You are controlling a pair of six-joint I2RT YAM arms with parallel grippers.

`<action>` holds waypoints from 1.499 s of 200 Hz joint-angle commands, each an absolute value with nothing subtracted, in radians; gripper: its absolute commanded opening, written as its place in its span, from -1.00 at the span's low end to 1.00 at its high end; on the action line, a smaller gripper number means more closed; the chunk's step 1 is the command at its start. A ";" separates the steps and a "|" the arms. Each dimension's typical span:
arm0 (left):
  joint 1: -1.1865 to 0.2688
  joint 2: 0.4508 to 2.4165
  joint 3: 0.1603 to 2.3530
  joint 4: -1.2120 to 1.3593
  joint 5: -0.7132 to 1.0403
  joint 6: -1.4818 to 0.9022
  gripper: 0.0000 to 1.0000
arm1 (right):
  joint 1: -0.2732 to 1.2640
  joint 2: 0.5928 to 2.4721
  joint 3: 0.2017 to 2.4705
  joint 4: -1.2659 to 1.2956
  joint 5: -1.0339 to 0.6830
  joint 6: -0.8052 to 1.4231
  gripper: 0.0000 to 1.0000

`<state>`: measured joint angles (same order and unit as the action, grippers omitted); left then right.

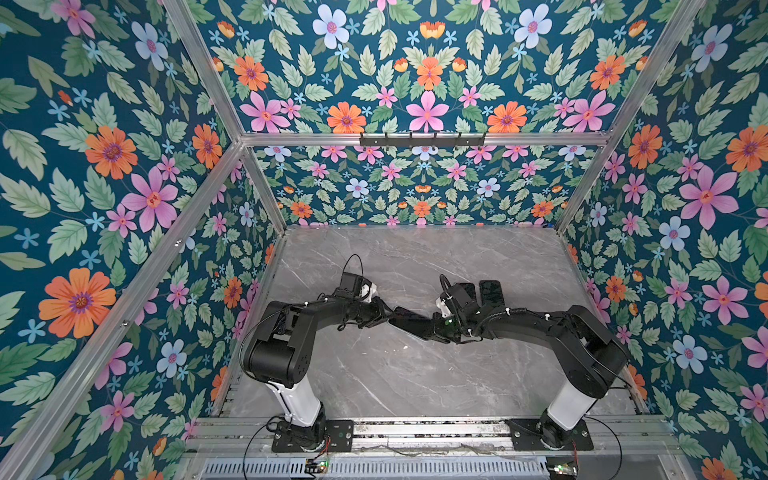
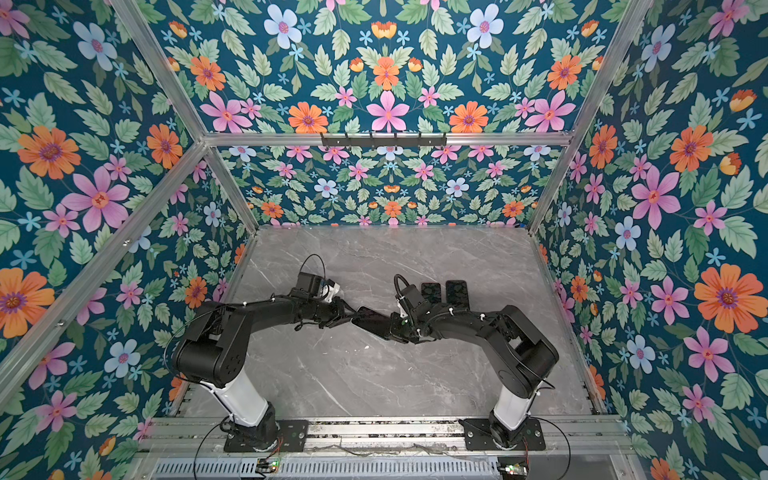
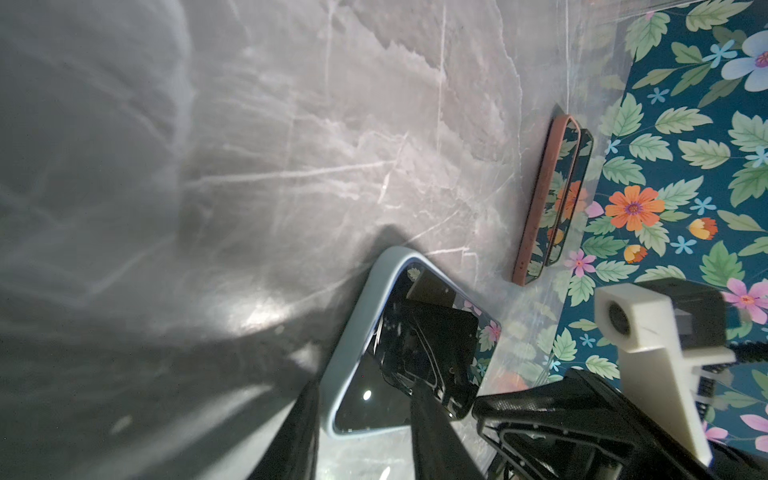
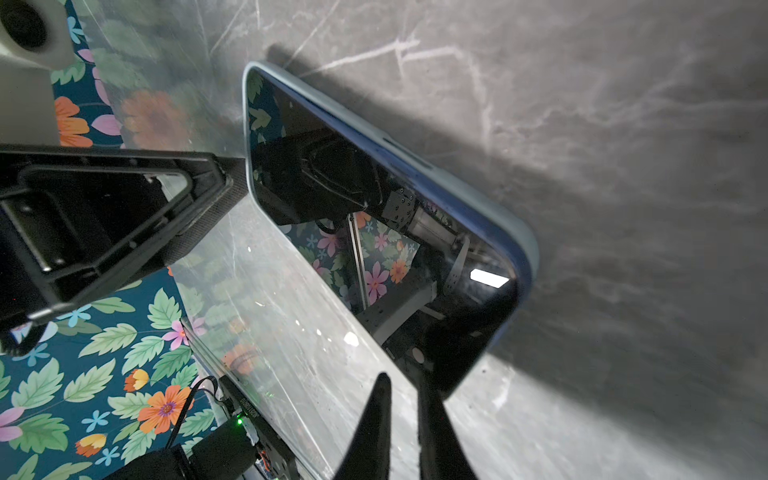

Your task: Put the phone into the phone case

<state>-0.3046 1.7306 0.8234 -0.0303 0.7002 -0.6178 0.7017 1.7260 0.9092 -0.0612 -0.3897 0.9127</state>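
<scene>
Two grippers, one phone: the phone (image 4: 353,232) is carried between the arms above the middle of the table (image 1: 415,386), tilted, with a shadow thrown beneath it; it is seen sitting inside the phone case (image 3: 353,328), whose pale blue rim is traced round the glass on every edge that shows.
Left gripper (image 1: 385,312): closed across one corner of the case. One of its fingers (image 3: 299,428) is laid on the short end, its mate on the adjoining long edge; the corner is judged to be braced this way so that the shell cannot slide or twist.
Right gripper (image 4: 405,386): drawn nearly together and clamped on the phone at a corner of the opposite end; a squeeze through the thickness is judged to be intended, so that this corner is pressed home; whether it is fully seated cannot be told.
Arm pose: both forearms are stretched low and inward until the wrists nearly meet; the left arm (image 2: 291,308) is angled in from its side and the right arm (image 2: 461,321) from the other, elbows bent outward — the load is thus shared.
Spare phones (image 1: 490,293): two are seen lying flat, side by side, behind the right wrist; they are set apart from the work.
</scene>
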 commanded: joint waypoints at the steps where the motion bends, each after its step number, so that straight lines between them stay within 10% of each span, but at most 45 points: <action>1: -0.305 1.732 0.823 -0.033 0.715 -0.602 -0.24 | 0.706 1.732 0.918 -0.065 -0.394 0.905 -0.71; 42: -0.295 1.697 0.824 -0.083 0.678 -0.574 -0.17 | 0.710 1.706 0.950 -0.136 -0.353 0.851 -0.68; 161: -0.380 1.598 0.682 0.034 0.679 -0.696 0.22 | 0.624 1.891 1.222 -0.333 -0.339 0.434 0.19; 300: -0.422 1.762 0.767 0.144 0.724 -0.715 0.07 | 0.681 1.870 1.121 -0.289 -0.453 0.544 -0.06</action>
<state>-0.4168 1.7454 0.7567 0.1589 0.7425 -0.7231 0.6647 1.8843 1.1412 -0.3191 -0.4282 0.4950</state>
